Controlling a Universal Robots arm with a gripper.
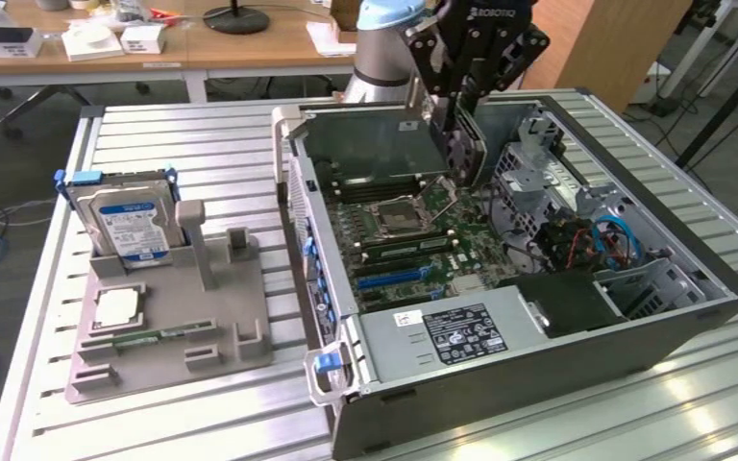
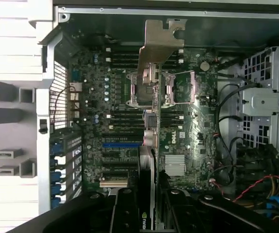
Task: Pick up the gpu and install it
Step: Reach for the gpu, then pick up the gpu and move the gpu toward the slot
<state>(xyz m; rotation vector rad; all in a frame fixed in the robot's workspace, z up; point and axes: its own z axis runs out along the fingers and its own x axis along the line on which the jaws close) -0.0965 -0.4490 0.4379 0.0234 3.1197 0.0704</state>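
My gripper (image 1: 467, 88) hangs over the back part of the open computer case (image 1: 536, 389) and is shut on the gpu (image 1: 471, 144). The card stands on edge, dark, and reaches down toward the motherboard (image 1: 407, 216) without resting on it. In the wrist view the gpu (image 2: 151, 145) appears edge-on between my black fingers (image 2: 124, 211), with its pale metal bracket (image 2: 161, 41) at the far end, near the case's rear wall. It floats above the processor socket (image 2: 161, 90). The blue expansion slot (image 2: 122, 144) lies apart from the card, to one side of it.
On the exterior view's left a grey holder (image 1: 215, 331) carries the silver hard drive (image 1: 126, 226), a processor chip (image 1: 116, 307) and a green memory stick (image 1: 151, 336). Drive cages and cables (image 1: 600, 240) fill the case's right side; the power supply (image 1: 459, 331) sits in front.
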